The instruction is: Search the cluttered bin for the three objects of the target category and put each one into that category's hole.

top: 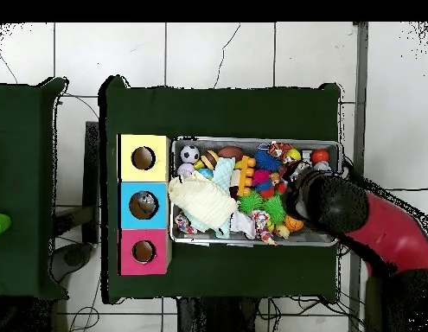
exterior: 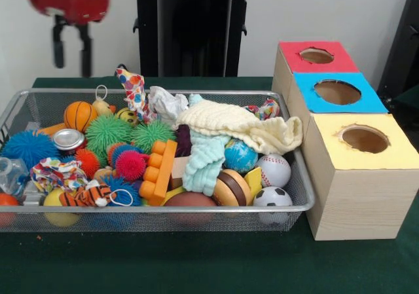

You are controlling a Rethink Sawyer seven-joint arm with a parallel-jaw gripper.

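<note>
The wire-mesh bin (exterior: pixel 196 217) is heaped with toys; it also shows in the overhead view (top: pixel 252 141). A short silver can (exterior: pixel 69 139) lies near its left end. A clear plastic bottle (exterior: pixel 11 173) lies against the left wall. A crumpled whitish wrapper (exterior: pixel 166 102) sits at the far side. My gripper (exterior: pixel 72 70) hangs open and empty above the bin's far left corner, well clear of the toys. In the overhead view the red and black arm (top: pixel 338 207) covers the bin's right end and hides the gripper.
Three wooden boxes with round holes stand right of the bin: red (exterior: pixel 316 55), blue (exterior: pixel 337 91), yellow (exterior: pixel 364 139). A cream knitted cloth (exterior: pixel 242 125), spiky rubber balls (exterior: pixel 108 131), an orange block toy (exterior: pixel 159 169) and small sports balls (exterior: pixel 273 198) fill the bin.
</note>
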